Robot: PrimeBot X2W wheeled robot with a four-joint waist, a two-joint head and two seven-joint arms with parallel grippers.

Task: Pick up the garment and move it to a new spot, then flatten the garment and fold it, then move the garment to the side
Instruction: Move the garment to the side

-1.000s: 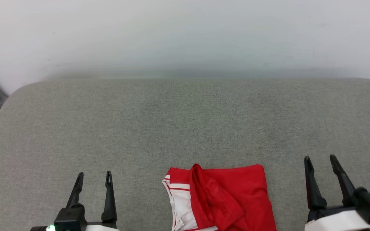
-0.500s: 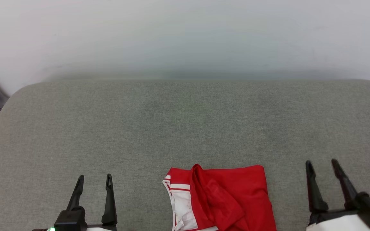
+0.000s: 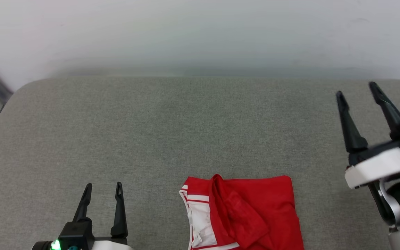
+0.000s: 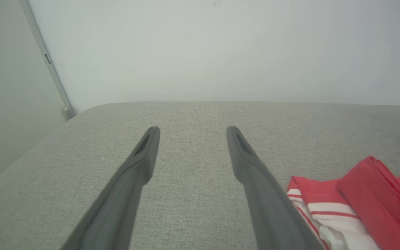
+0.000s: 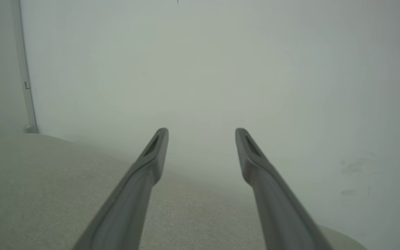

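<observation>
A big grey cloth pad (image 3: pixel 186 125) with round far corners holds one thing. A folded red shirt (image 3: pixel 255 208) with white stripes lies flat on it, to the right of the left claw (image 3: pixel 103 185) and not touching it, left of the right claw (image 3: pixel 356 89)

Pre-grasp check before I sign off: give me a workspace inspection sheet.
Surface: grey fabric pad, rounded far corners.
Job's things: garment, red with white striped panel, rumpled at the near edge, touched by neither gripper.
Clutter: nothing seen.
Grippers: left gripper open, near left; right gripper open, over the far right; both hold nothing.
Cables: grey loop at the right wrist, maybe a cable.
Surroundings: pale wall behind; grey strip at far left.
</observation>
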